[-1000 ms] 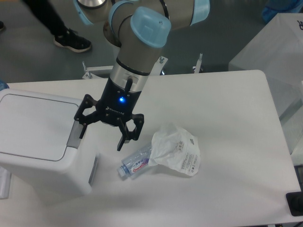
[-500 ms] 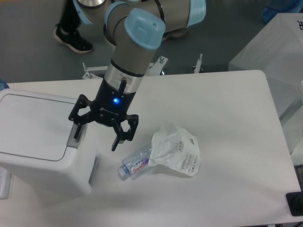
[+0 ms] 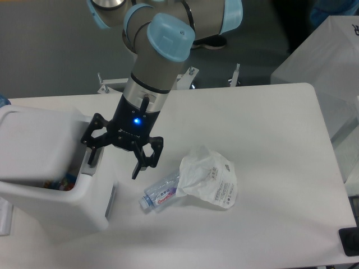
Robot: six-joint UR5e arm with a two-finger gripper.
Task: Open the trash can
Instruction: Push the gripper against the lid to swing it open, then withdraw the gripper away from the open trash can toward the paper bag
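My black two-finger end effector (image 3: pixel 114 155) hangs spread open, one finger at the large white boxy plastic trash can (image 3: pixel 50 174), its lid raised; bottle label unreadable.

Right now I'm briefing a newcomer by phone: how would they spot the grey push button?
Find the trash can, the big white bin at the table's left end. On its right top edge, under one of the gripper's fingers, sits the grey push button, the only grey patch there.

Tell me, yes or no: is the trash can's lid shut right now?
No: the trash can has its lid tipped up, and coloured contents show inside the opening near the open gripper.
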